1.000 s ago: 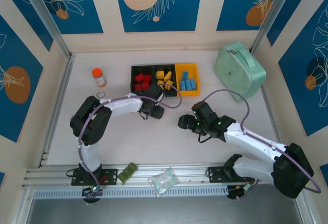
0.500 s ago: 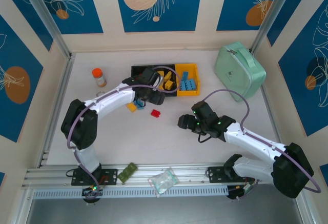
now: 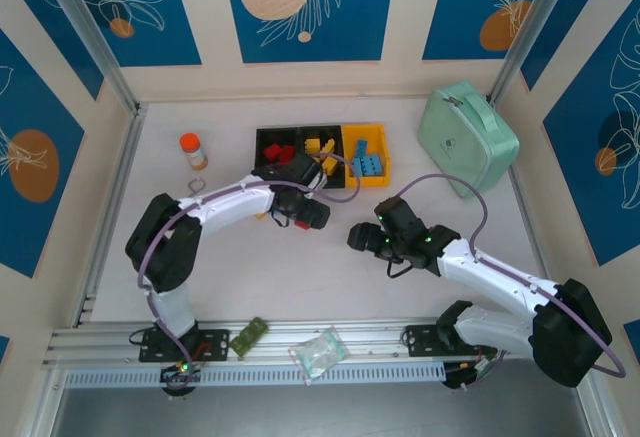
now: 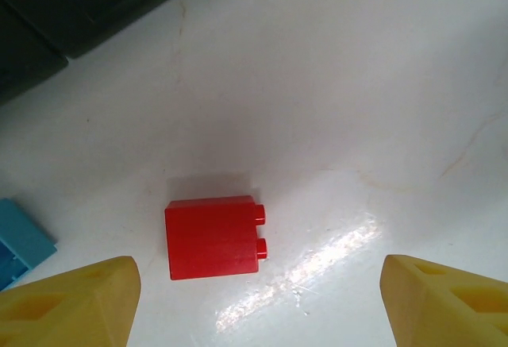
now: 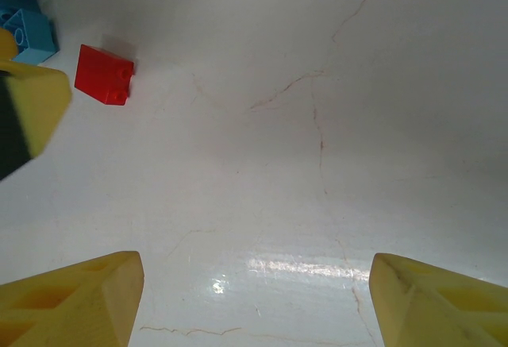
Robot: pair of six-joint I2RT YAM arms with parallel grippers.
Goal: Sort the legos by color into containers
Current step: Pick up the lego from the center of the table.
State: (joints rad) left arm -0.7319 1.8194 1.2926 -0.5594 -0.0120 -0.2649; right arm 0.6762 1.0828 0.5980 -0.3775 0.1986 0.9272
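Presently the left gripper (image 3: 316, 219) hangs wide open above a red lego (image 4: 213, 238).

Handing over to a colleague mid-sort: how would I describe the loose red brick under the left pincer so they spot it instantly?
Find the row of three small plastic bins at the table's far middle. Just in front, on the white tabletop under the open left pincer, lies a small red studded plastic brick, tipped on its side. Its loose neighbour is a light blue brick.
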